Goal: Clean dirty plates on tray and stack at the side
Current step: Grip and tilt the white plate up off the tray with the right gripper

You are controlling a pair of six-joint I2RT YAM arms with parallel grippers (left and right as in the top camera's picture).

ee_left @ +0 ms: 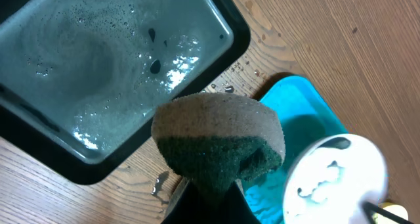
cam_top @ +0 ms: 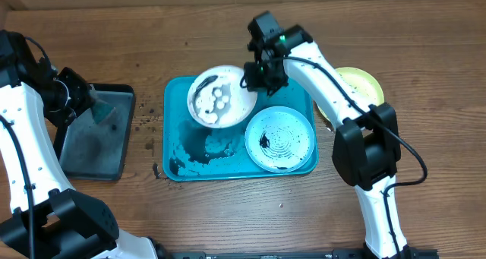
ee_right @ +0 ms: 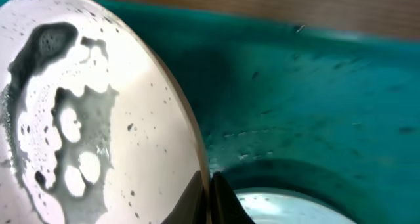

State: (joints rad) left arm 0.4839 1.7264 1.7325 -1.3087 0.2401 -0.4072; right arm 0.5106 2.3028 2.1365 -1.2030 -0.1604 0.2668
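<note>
**Ana:** What did the overhead view show?

**Ben:** The right end effector (cam_top: 250,80) was clamped on the rim of a small round white plastic plate (cam_top: 219,99). It held the plate tipped up over a large turquoise rectangular plastic tray (cam_top: 176,137). A pale mint-green round plate (cam_top: 281,137), smeared black, lay flat in that tray. A yellow-green round plate (cam_top: 363,84) sat on the wooden tabletop (cam_top: 425,46) just beside it. The left end effector (cam_top: 89,101) gripped a soft tan-and-green sponge (cam_top: 99,107) over a smaller black rectangular tray (cam_top: 91,153).

**Ana:** And the left wrist?

**Ben:** The sponge (ee_left: 220,142) bulged above the closed fingers, and soapy water filled the black tray (ee_left: 98,66).

**Ana:** The right wrist?

**Ben:** Thin fingers (ee_right: 226,209) pinched the white plate's edge, with suds and black film across its face. The plate looked light and stiff but wet, so probably slippery. The rim seemed the only sound hold.
</note>
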